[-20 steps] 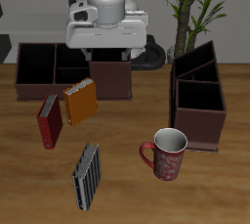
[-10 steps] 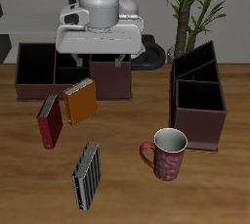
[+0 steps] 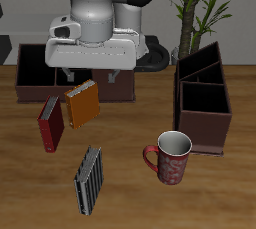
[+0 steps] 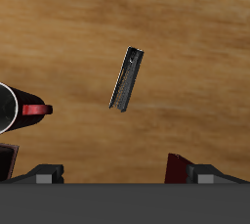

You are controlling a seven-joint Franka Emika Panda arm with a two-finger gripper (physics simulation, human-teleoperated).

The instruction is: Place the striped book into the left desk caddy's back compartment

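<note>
Wooden surface (image 3: 130, 188) | striped book (image 3: 90, 180) stands upright near front edge, beside red mug (image 3: 169, 157) | gripper (image 3: 91, 77) high behind it, jaws apart, empty | my risk: thin book gives little grip; a slip could nudge it toward the mug | left desk caddy (image 3: 203, 98) well apart.

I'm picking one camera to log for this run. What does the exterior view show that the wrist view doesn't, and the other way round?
Only the exterior view shows the whole left desk caddy, the wide caddy, the orange book, the plant and the arm above the table. Only the wrist view shows the tool's own fingertips up close, spread apart. Both show the striped book standing upright, the red mug and the red book.
</note>
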